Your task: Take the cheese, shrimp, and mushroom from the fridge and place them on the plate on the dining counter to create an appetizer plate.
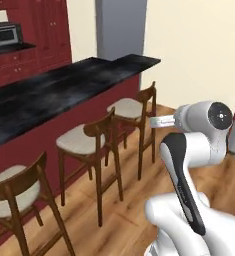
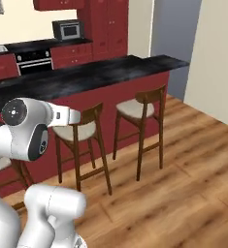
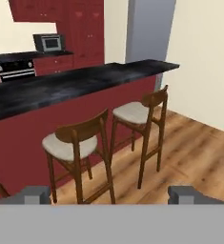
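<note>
Two fingertips (image 3: 37, 194) stood wide apart at the bottom of the hand view, gripper (image 3: 111, 195) empty. Dining counter (image 3: 61, 86) crossed the upper left, stools (image 3: 75, 138) before it. Driving on should keep clear of those stools, I judged.

My arm (image 1: 189, 165) rises from the base, bends back at a dark-striped link and ends at a round grey joint (image 1: 216, 117) near the top of its reach, folded compactly rather than stretched out. My gripper (image 3: 111, 194) looks forward and slightly down; its two dark fingertips (image 3: 35, 194) stand wide apart with nothing between them.
</note>
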Controlling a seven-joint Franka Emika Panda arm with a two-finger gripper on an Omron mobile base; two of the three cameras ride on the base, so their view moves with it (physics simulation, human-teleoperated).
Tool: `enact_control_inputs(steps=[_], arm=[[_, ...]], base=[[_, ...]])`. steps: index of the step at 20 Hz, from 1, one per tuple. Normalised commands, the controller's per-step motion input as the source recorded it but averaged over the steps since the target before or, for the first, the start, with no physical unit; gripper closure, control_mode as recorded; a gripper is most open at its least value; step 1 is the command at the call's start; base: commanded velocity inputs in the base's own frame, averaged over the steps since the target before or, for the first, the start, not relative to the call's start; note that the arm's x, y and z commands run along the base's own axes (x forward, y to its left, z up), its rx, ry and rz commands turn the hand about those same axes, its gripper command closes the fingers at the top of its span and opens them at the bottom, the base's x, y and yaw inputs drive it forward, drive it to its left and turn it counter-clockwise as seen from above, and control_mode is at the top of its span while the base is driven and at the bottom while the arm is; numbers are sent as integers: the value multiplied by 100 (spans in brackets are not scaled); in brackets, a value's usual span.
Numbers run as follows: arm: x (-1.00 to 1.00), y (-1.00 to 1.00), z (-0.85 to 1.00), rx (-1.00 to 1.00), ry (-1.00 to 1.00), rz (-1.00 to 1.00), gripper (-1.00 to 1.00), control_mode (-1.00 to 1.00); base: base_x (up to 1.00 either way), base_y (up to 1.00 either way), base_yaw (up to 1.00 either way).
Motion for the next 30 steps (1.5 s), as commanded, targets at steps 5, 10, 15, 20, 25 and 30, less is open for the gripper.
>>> enact_control_inputs(steps=[5, 10, 15, 20, 25, 30], arm=[[0, 0, 0, 0, 0, 0, -100, 100], [0, 0, 0, 0, 0, 0, -100, 100], [0, 0, 0, 0, 0, 0, -100, 100], [0, 0, 0, 0, 0, 0, -100, 100], [0, 0, 0, 0, 0, 0, -100, 100], [0, 0, 0, 0, 0, 0, -100, 100]], base=[[-3, -100, -51], [-1, -100, -51], [0, -87, -48], [34, -30, -40], [86, 41, -39], [97, 74, -42]])
